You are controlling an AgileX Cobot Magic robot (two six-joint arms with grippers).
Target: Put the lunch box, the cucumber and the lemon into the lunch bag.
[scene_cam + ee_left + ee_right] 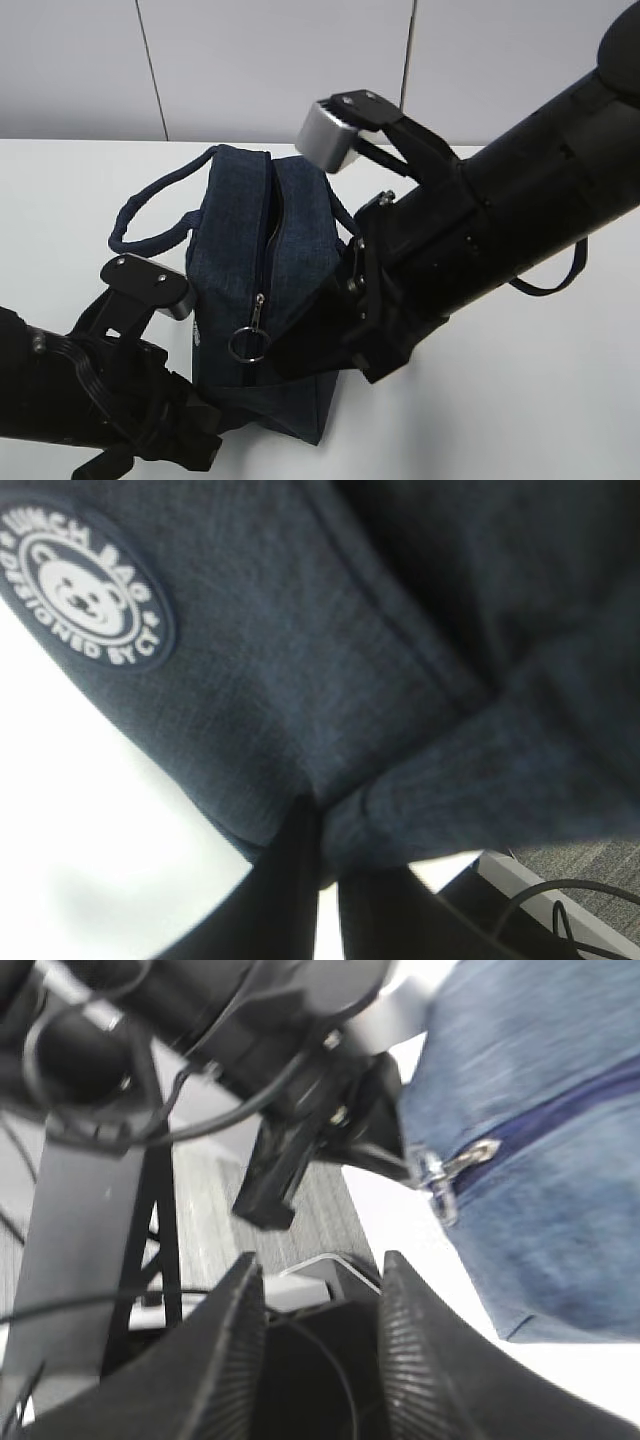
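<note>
The navy lunch bag [290, 250] stands mid-table, its zipper ring pull [247, 343] hanging at the near end. My left gripper [325, 815] is shut on a fold of the bag's fabric at its lower near corner, below the round white logo [85, 590]. Just right of the ring pull, my right gripper [320, 1280] stands open with nothing between its ribbed fingers [400, 1300]. The ring pull [440, 1175] lies up and to the right of them, apart. In the exterior view the right gripper [295, 352] hovers in front of the bag's near right side. The lunch box, cucumber and lemon are out of view.
One bag handle [150, 215] loops out to the left on the white table [520, 400]; the other handle [550, 285] shows under the right arm. A grey wall [270, 60] stands behind. Beyond the table edge, a frame leg and cables [90, 1140] show.
</note>
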